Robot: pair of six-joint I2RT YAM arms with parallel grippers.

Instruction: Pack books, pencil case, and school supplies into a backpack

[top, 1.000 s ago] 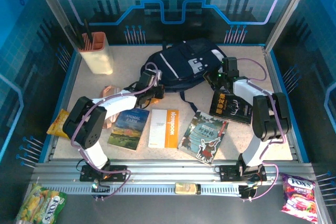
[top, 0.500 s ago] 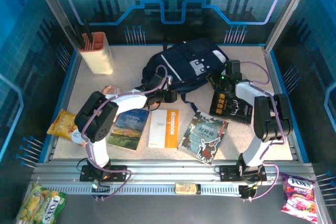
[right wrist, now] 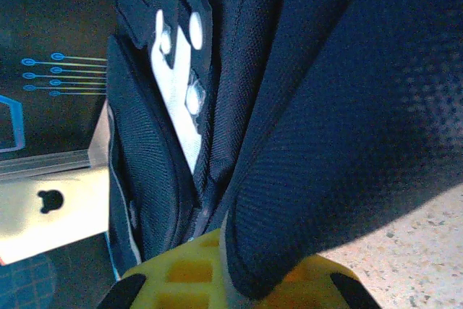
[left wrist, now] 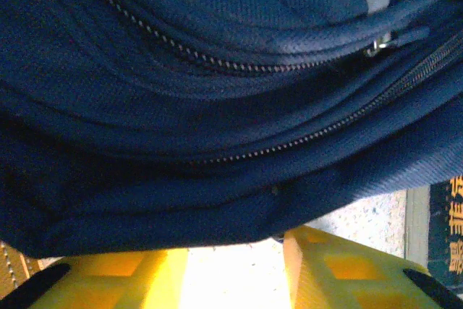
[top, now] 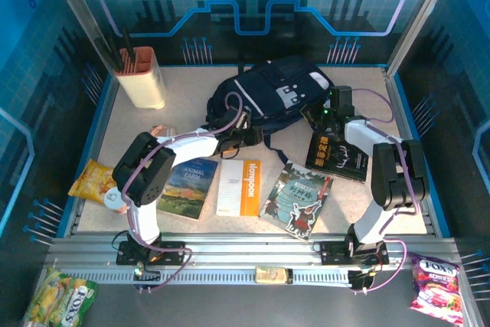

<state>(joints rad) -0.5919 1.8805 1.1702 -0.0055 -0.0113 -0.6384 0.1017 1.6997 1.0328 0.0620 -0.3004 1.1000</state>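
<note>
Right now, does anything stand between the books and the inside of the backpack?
Yes. On the backpack, the zips look closed in the left wrist view, so no opening shows for the books. The left gripper also sits at its near edge.

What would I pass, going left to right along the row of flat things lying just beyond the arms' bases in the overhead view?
yellow snack bag → Animal Farm book → white-and-orange notebook → cartoon-cover book → black book with yellow text
</note>
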